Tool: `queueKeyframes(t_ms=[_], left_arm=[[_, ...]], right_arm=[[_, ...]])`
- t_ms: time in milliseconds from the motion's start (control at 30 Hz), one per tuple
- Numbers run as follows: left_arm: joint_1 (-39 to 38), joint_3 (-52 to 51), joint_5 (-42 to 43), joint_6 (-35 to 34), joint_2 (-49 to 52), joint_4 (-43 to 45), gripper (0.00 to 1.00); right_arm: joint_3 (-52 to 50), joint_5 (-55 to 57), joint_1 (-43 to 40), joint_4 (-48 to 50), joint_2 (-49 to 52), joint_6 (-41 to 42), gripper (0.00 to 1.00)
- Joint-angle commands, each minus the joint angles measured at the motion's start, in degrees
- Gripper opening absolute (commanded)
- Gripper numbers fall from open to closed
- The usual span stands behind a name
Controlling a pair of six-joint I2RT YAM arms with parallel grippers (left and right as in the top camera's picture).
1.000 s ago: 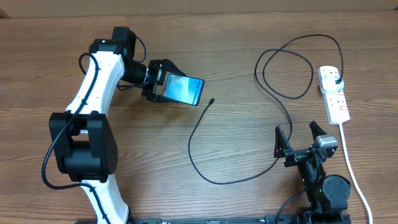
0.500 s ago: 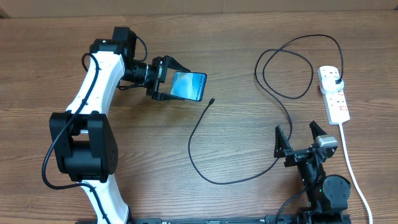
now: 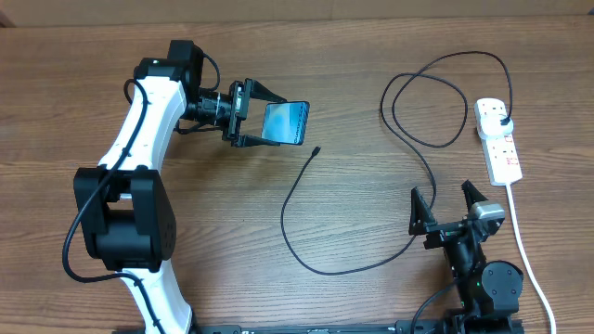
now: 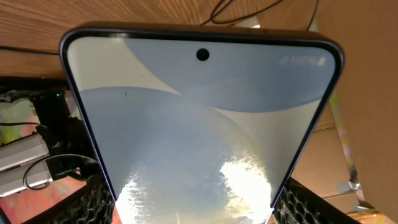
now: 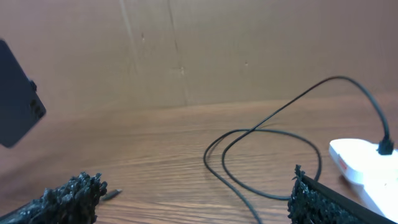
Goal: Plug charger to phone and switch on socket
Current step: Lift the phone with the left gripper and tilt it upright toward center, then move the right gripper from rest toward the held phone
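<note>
Left gripper [image 3: 263, 119]: clamped on the phone [image 3: 286, 122] at far middle of the wooden table [image 3: 371, 37]. The fingers [image 4: 93, 205] grip the handset's two long edges. The lit blue screen [image 4: 199, 124] faces back to the wrist camera, and the phone stands tilted on edge. It is held clear of the table.

Right gripper [image 3: 447, 204]: released, jaws spread wide and holding nothing, at near right.

Charger [image 3: 334, 273]: lies loose on the table. Its connector tip [image 3: 316, 149] rests just right of the phone, apart from it. The cable curves near, passes the right gripper's left finger and loops far right. Its black plug [image 3: 502, 118] sits in the power strip [image 3: 498, 141].

Power strip: flat at the right edge, its white cord [image 3: 522, 246] running near. Switch position cannot be told.
</note>
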Motion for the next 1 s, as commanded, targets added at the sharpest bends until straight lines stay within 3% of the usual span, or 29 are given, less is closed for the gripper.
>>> queueKeyframes(t_ms=[0,167,367,767,967], left_arm=[[-0.1,1.8,4.1,-0.3,-0.2,-0.1,0.54],[-0.1,1.8,2.5,-0.3,-0.2,-0.1,0.54],[-0.1,1.8,0.0,0.1,-0.2,-0.1,0.55],[-0.1,1.8,-0.8,0.2,-0.2,-0.1,0.55],[-0.1,1.8,-0.9,0.1,-0.2,-0.1,0.54]], right_arm=[[-0.6,1.4,0.2,0.0,-0.7,11.5,1.00],[-0.6,1.4,0.2,0.0,-0.7,32.5,1.00],[-0.5,-2.4,0.2,0.2,-0.7,47.8,1.00],[4.6,-11.6,0.2,-5.5,8.3,49.5,1.00],[13.3,-13.8,0.2,-5.9,19.6,41.8,1.00]])
